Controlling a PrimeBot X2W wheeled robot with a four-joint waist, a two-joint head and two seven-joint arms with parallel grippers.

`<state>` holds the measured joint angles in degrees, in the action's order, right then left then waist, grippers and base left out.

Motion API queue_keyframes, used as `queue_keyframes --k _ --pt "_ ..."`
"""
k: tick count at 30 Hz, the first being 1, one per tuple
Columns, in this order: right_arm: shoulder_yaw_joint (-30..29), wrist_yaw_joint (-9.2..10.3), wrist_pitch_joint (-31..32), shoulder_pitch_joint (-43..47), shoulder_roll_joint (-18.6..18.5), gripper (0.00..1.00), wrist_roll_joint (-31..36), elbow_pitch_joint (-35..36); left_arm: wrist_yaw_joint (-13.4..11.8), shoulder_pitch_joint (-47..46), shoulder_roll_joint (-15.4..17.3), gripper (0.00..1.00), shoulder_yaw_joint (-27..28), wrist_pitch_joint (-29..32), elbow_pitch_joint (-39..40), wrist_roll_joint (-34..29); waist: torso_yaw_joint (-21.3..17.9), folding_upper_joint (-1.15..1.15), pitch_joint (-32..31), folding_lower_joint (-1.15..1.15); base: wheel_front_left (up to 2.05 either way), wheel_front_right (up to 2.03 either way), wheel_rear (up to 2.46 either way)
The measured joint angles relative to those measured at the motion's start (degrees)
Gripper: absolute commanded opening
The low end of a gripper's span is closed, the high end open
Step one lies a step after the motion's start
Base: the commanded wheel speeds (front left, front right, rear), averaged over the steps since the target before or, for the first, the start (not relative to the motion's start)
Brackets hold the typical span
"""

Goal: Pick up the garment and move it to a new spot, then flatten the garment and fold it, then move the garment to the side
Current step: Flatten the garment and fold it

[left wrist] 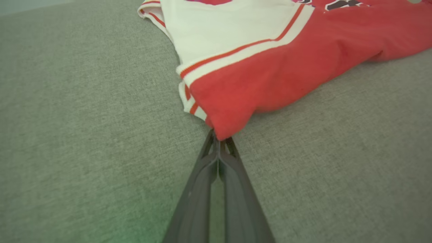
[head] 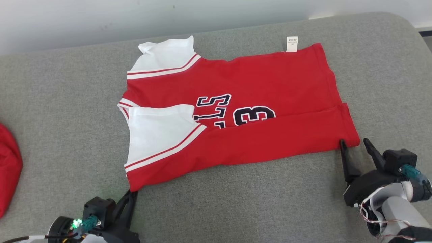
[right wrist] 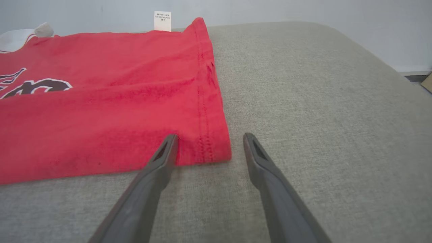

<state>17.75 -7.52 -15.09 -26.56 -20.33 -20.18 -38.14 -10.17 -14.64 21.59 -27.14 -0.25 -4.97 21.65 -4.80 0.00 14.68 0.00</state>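
Garment: red jersey with white sleeves, spread on grey cushion, roughly centre of head view. Neck end toward robot's left, hem toward right. Near long side folded up over the body, hiding lower half of dark print. Near sleeve on top of the fold, white with red-striped trim. Far sleeve sticking out at far left corner, tip crumpled. White tag poking past far edge near the hem, flat on cushion.

Left gripper: at near left corner of garment. Jaws together, pinching the red corner tip. Clearest in left wrist view: left gripper closed on the very point of garment, cloth slightly bunched just above the tips. Rest of that corner lying on cushion.

Right gripper: at near right hem corner. Jaws wide apart, nothing gripped. In right wrist view, right gripper straddling the corner: inner finger with tip at near edge of garment, just inside the stitched hem; outer finger over bare cushion, just beside the corner. Cannot tell whether tips press on cushion or hover.

Also: red cloth at left edge of head view, well apart from garment. Pale wall behind cushion.
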Motion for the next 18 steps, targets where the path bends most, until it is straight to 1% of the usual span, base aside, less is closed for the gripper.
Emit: queue_keyframes --k 5,6,7,8,9,18 --pt "1.8 0.0 0.0 -3.6 0.0 1.0 -2.8 -4.1 0.4 -1.0 1.1 0.0 -0.4 -0.1 0.7 -0.7 0.3 0.0 1.1 0.0 0.0 0.0 0.0" --pt "2.2 0.0 0.0 -4.1 -0.1 0.91 -3.2 -4.8 0.5 -1.0 1.2 0.0 -0.5 -0.1 0.8 -0.8 0.5 0.0 1.4 0.0 0.0 0.0 0.0" --pt "2.5 0.0 0.0 -4.5 -0.1 0.56 -3.5 -5.5 0.5 -1.2 1.3 0.0 -0.7 -0.1 0.9 -0.8 0.7 0.0 1.5 0.0 0.0 0.0 0.0" --pt "2.8 0.0 0.0 -4.8 -0.1 0.24 -3.7 -5.8 0.6 -1.5 1.5 0.0 -0.8 -0.1 0.9 -1.0 0.8 0.0 1.7 0.0 0.0 0.0 0.0" --pt "3.3 0.0 0.0 -5.0 -0.2 0.0 -4.0 -6.0 1.0 -1.9 1.7 0.0 -1.0 -0.2 0.9 -1.2 1.0 0.0 1.9 0.0 0.0 0.0 0.0" --pt "6.7 0.0 -0.1 -4.6 -1.7 0.0 -8.1 -5.5 1.0 -1.8 2.3 0.0 -2.1 -1.1 1.8 -2.4 1.4 0.0 1.6 0.0 0.0 0.0 0.0"
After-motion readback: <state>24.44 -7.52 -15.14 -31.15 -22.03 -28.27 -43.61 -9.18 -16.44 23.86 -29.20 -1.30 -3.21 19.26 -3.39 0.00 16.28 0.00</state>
